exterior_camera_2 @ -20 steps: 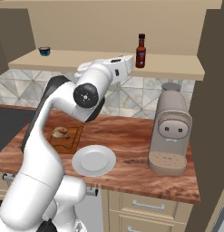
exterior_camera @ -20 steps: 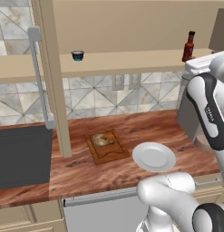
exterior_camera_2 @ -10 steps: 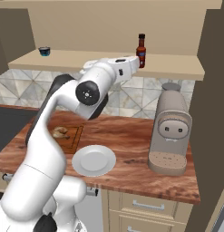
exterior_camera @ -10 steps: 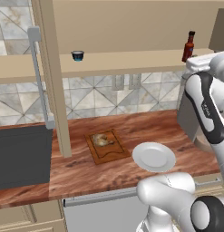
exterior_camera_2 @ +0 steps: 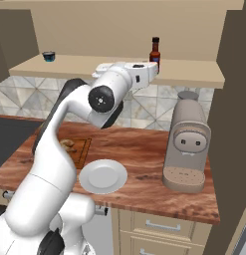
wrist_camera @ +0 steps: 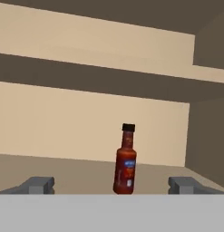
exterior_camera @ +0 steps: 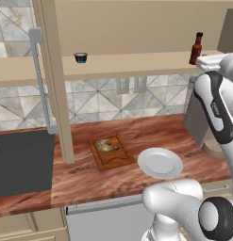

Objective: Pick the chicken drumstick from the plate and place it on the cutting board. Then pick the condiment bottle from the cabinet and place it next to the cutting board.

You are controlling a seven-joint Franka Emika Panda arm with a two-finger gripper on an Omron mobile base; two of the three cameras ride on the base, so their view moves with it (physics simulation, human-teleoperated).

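The dark-red condiment bottle (wrist_camera: pixel 126 161) with a black cap stands upright on the tan cabinet shelf (wrist_camera: pixel 63 167), a short way ahead of my gripper (wrist_camera: pixel 111 185). The gripper is open, and its two fingertips (wrist_camera: pixel 40 185) sit wide apart on either side of the bottle's line. From the right base view, the gripper (exterior_camera_2: pixel 153 70) hovers at shelf height just in front of the bottle (exterior_camera_2: pixel 155 50). Down on the counter, the chicken drumstick (exterior_camera: pixel 106 145) lies on the wooden cutting board (exterior_camera: pixel 119 159). The white plate (exterior_camera: pixel 160 162) beside the board holds nothing.
A small blue-rimmed cup (exterior_camera: pixel 80 57) sits further left on the shelf. A beige coffee machine (exterior_camera_2: pixel 188 144) stands on the counter's right end. A dark cooktop (exterior_camera: pixel 19 160) and the cabinet's vertical post (exterior_camera: pixel 56 84) are at the left.
The hand has edged a little closer to the bottle at shelf height. Its jaws have stayed open, and nothing on the counter has moved.
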